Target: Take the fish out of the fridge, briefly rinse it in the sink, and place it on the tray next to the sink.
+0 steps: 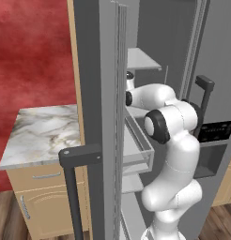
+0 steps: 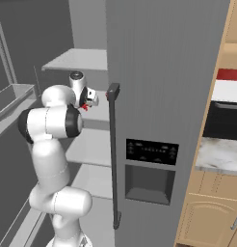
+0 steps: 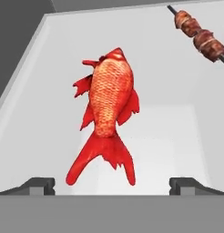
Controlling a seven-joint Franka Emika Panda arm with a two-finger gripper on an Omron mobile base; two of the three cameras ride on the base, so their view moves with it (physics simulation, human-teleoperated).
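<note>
So the fish [image 3: 107,113] is lying flat on a pale shelf [image 3: 177,132] inside the fridge [image 2: 164,72], red-orange, scales on the body pretty clear in the hand view, tail fin fanned out toward the camera and head pointing away. The tail sits between the two dark finger tips [image 3: 41,185] at the bottom of that view, and they're spread wide apart with nothing between them touching, so the gripper [image 3: 111,186] is loose, not grabbing anything. Can't really tell how far above the shelf it hangs.

Up in the corner of the hand view there's a meat skewer [image 3: 199,37], well apart from the fish. Its stick runs off the edge of the picture, so only a few brown chunks are visible.

From the right base view you get just a tiny red speck of the fish [image 2: 85,107] right by the hand, the rest blocked by the wrist. The arm [image 2: 50,144] reaches in past the closed door with the black dispenser panel [image 2: 151,152] and its dark bar handle [image 2: 113,154].

In the left base view the open fridge door [image 1: 96,117] covers most of the inside, and the hand is hidden behind its edge. Off to the side there's a marble counter [image 1: 42,131], partly cut off by that door.
</note>
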